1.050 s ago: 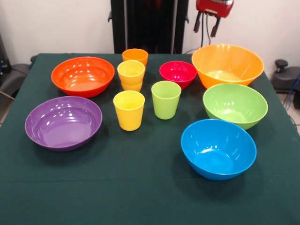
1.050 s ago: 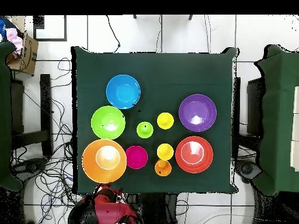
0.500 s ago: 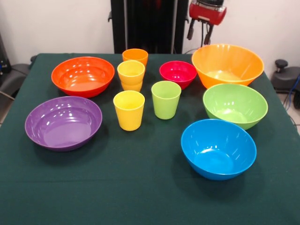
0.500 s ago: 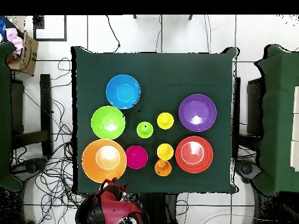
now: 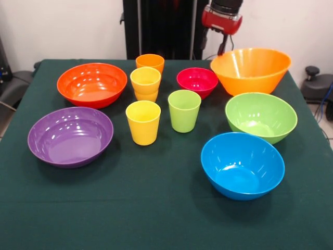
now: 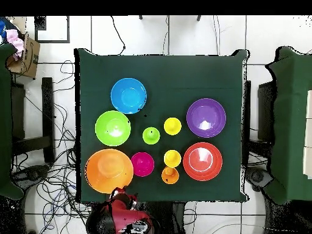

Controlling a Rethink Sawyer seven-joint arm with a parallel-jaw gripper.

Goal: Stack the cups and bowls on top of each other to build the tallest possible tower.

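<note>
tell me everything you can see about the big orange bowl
The big orange bowl is glossy plastic, round and deep, the largest on the table. It sits tilted, its rim higher on the right in the front view, at the table's far corner behind the green bowl. The gripper hangs at its rim; contact can't be confirmed.

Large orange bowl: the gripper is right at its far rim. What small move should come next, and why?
Probably grip that rim and lift slightly. The gripper sits at the far rim of the large orange bowl, which looks tipped and holds nothing.
</note>
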